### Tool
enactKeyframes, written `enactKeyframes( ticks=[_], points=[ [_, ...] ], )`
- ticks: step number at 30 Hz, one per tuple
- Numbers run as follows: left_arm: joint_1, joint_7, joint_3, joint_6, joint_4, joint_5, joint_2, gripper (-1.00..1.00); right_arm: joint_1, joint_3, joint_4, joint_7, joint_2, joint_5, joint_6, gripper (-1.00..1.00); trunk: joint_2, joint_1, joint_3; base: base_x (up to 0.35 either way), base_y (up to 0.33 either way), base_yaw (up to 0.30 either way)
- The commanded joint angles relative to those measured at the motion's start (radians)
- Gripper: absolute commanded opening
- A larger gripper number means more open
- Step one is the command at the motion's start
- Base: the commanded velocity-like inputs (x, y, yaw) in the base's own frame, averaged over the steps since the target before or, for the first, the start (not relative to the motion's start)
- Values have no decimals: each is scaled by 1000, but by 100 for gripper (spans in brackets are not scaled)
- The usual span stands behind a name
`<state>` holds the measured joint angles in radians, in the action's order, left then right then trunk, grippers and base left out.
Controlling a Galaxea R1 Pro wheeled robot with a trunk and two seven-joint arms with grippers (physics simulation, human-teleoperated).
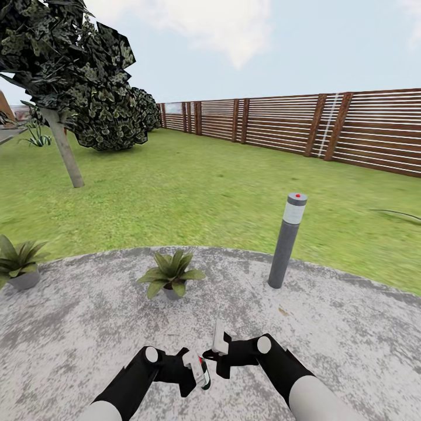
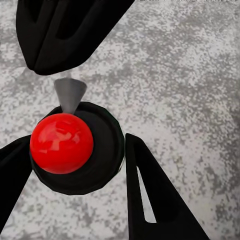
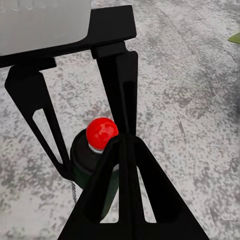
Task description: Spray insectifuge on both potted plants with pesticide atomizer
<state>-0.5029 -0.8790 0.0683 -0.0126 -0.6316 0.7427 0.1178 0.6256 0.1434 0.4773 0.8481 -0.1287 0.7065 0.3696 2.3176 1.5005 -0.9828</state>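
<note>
Atomizer (image 1: 202, 371), mostly hidden, sits gripped in left pincer (image 1: 196, 369); right pincer (image 1: 217, 351) grip unclear.

Bright, even daylight on my head feed; flat simulator render, pale sky. Shadows barely register: faint dark patch under the nearer potted plant (image 1: 171, 273), none clear beside the bollard lamp (image 1: 287, 240). Fence (image 1: 327, 126) lines spread apart toward the right frame edge. Wrist feeds soft, patio (image 2: 190, 75) texture blotchy. Small highlight on the red ball (image 2: 61, 143).
</note>
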Motion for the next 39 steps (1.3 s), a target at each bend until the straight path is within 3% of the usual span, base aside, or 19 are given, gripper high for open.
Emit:
enactKeyframes(
  ticks=[1,33,39],
  points=[
    [0,-3,-1,-1,-2,7,0,-100,0,-1,1,0,0,8,5,-100,0,0,-1,0,0,0],
    [-2,-1,-8,-3,-1,0,-4,-100,0,-1,0,0,0,8,5,-100,0,0,-1,0,0,0],
    [-2,57,-5,3,37,11,-24,-100,0,-1,0,0,0,8,5,-100,0,0,-1,0,0,0]
  ],
)
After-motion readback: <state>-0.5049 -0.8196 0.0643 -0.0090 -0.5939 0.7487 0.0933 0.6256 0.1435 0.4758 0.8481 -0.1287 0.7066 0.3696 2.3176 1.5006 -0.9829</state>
